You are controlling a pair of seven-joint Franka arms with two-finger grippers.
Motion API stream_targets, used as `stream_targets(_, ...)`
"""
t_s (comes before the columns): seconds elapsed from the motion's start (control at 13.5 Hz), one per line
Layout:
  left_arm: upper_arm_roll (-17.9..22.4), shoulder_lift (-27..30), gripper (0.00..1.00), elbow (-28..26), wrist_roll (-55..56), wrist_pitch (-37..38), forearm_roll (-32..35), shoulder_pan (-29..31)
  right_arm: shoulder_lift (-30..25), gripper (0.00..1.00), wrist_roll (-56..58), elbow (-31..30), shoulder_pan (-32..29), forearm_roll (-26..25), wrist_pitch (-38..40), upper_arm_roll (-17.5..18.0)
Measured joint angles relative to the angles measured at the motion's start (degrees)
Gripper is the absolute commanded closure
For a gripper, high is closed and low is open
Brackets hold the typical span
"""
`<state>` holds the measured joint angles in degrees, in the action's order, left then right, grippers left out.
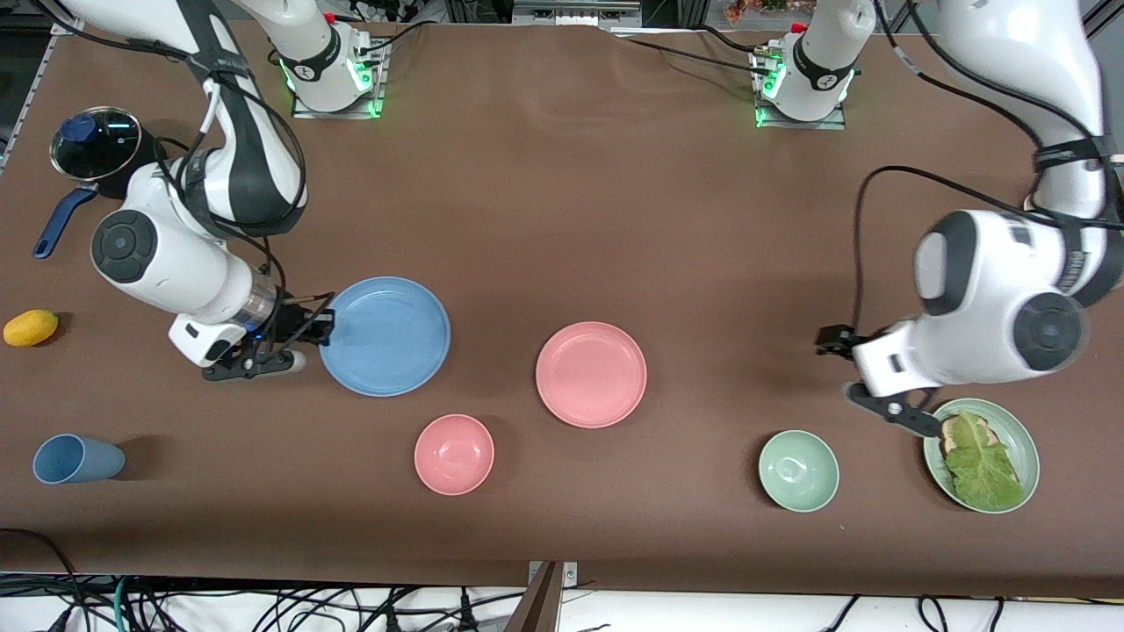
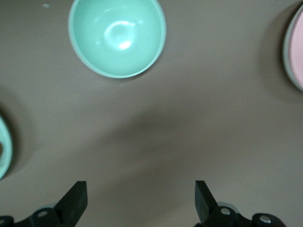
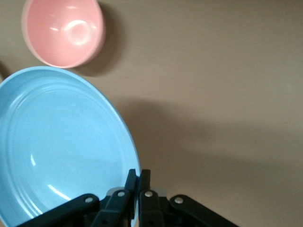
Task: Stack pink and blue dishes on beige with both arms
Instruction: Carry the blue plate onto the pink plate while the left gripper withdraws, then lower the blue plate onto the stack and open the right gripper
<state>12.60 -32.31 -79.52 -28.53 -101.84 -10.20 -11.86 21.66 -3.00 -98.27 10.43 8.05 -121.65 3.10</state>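
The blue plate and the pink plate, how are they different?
The blue plate is blue; the pink plate is pink. The right gripper is shut on the blue plate's rim, while nothing touches the pink plate. The blue plate is toward the right arm's end of the table; the pink plate sits near the middle and a bit nearer the front camera. Both are round, wide, shallow, empty and look the same size.

My right gripper holds up a blue plate; my brown desk (image 1: 562, 202) holds a pink plate (image 1: 591, 375) and pink bowl (image 1: 454, 454). A green bowl (image 1: 798, 470), green plate (image 1: 1019, 434), blue cup (image 1: 75, 459), pot (image 1: 92, 149) and yellow fruit (image 1: 31, 327) sit there too.
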Motion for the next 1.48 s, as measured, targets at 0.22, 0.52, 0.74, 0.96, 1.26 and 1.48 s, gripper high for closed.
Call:
stream_targets(0.22,-0.1,0.9,0.00,0.5,-6.9,2.0,0.0,6.4,3.5,1.00,-10.3,3.2,6.0,0.2,-0.1,0.4)
stream_targets(0.52,-0.9,4.6,0.00,0.7,-0.2,7.0,0.0,8.4,12.3,1.00,-28.0,9.7,16.1,-2.0,-6.6,0.4)
stream_targets(0.74,-4.0,8.6,0.00,1.0,10.0,11.2,1.2,9.3,17.0,1.00,-38.3,11.1,20.9,-4.0,-12.0,0.3)
stream_targets(0.96,-5.7,11.9,0.00,1.0,16.5,13.5,2.5,9.3,19.5,1.00,-43.9,13.9,22.6,-4.5,-12.8,0.3)
stream_targets(1.26,-6.1,14.7,0.00,1.0,17.3,16.4,2.6,9.3,22.0,1.00,-47.7,16.2,23.9,-4.5,-14.1,0.2)
stream_targets(1.48,-5.9,15.6,0.00,1.2,17.4,16.3,2.7,9.5,24.0,1.00,-48.2,18.3,24.2,-4.5,-14.8,-0.2)
